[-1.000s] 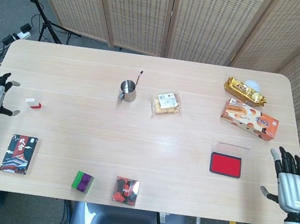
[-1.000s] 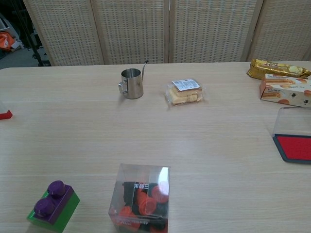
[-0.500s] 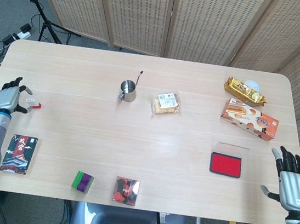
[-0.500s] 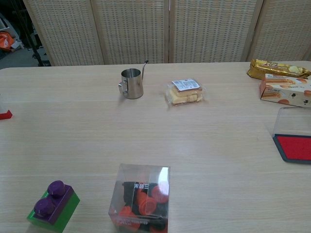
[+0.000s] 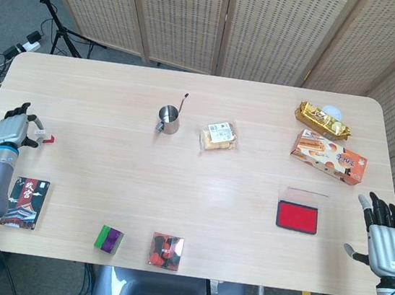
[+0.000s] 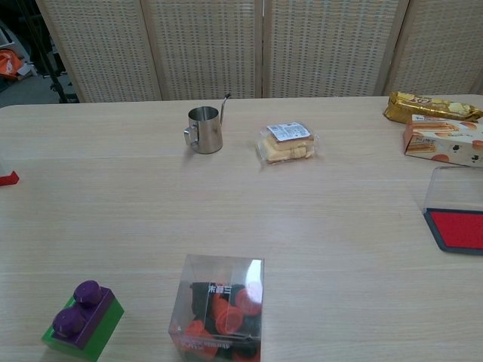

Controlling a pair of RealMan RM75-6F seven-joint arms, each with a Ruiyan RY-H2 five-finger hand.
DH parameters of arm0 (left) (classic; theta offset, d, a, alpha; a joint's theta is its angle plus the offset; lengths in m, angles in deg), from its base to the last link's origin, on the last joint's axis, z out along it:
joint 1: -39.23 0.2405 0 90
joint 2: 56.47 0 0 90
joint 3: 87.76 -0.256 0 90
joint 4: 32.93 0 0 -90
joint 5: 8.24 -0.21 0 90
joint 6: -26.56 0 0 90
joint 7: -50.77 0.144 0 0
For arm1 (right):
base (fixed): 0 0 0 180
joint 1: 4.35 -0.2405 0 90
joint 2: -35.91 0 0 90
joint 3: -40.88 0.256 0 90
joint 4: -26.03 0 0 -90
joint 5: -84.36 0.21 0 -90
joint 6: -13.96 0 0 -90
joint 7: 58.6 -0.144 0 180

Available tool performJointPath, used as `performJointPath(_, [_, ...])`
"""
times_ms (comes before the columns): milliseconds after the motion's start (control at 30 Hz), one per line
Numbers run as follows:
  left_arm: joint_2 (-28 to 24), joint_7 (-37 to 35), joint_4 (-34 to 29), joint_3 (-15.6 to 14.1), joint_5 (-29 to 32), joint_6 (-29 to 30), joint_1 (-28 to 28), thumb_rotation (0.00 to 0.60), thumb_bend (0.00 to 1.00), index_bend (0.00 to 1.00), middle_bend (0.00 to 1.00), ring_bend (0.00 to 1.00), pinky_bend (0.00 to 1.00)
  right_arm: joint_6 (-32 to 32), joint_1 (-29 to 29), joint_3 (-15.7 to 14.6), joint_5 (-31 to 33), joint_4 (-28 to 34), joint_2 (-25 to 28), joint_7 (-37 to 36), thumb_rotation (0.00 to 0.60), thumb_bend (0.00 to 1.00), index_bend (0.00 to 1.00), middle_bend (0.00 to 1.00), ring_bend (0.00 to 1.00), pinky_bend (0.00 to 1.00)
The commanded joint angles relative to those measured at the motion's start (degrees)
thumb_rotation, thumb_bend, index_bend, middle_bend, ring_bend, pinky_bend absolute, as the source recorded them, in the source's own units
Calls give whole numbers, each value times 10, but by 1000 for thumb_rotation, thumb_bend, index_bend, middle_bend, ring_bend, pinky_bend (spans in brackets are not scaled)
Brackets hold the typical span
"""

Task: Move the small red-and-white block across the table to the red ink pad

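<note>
The small red-and-white block (image 5: 46, 137) lies near the table's left edge; only its red corner (image 6: 7, 179) shows in the chest view. My left hand (image 5: 12, 125) hovers just left of it, fingers apart and pointing at the block, with nothing in its grasp. Whether a fingertip touches the block is unclear. The red ink pad (image 5: 297, 216) lies open at the right side, its clear lid behind it, and also shows as the ink pad (image 6: 458, 228) in the chest view. My right hand (image 5: 384, 243) waits over the table's right edge, fingers spread and empty.
Between block and pad stand a steel cup (image 5: 169, 119) and a wrapped snack (image 5: 219, 136). An orange biscuit box (image 5: 329, 157) and gold packet (image 5: 322, 119) lie behind the pad. A card box (image 5: 24, 202), green-purple brick (image 5: 108, 238) and clear box (image 5: 165, 251) line the front.
My left hand has come in from beyond the table's left edge to sit right beside the block, then barely shifted. The block and my right hand have stayed put.
</note>
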Motion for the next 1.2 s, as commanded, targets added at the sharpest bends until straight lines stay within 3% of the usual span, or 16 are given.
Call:
performJointPath(33, [2, 2, 4, 3, 3, -3, -1, 600, 349, 504, 0, 0, 0, -1, 0, 0, 0, 0, 0, 0, 600, 0, 0, 0, 0, 0])
performJointPath(467, [-24, -2, -35, 14, 2, 9, 5, 600, 442, 537, 0, 0, 0, 1, 0, 0, 4, 1, 2, -5, 600, 0, 0, 0, 0, 0])
performJointPath(600, [-59, -7, -112, 19, -16, 52, 15, 600, 440, 538, 0, 0, 0, 2, 0, 0, 3, 4, 4, -8, 600, 0, 0, 0, 0, 0])
performJointPath(733, [-113, 2, -265, 19, -58, 132, 32, 600, 440, 538, 0, 0, 0, 3, 1, 0, 2, 6, 8, -15, 600, 0, 0, 0, 0, 0])
performJointPath(867, [-145, 31, -396, 17, -67, 157, 33, 600, 439, 538, 0, 0, 0, 4, 1, 0, -1, 9, 12, -22, 600, 0, 0, 0, 0, 0])
performJointPath(1033, [-119, 109, -483, 16, -45, 177, -3, 600, 438, 538, 0, 0, 0, 3, 1, 0, -3, 10, 19, -35, 600, 0, 0, 0, 0, 0])
performJointPath(1200, [-40, 153, -480, 22, -32, 194, -55, 600, 445, 551, 0, 0, 0, -3, 0, 1, 0, 10, 24, -48, 600, 0, 0, 0, 0, 0])
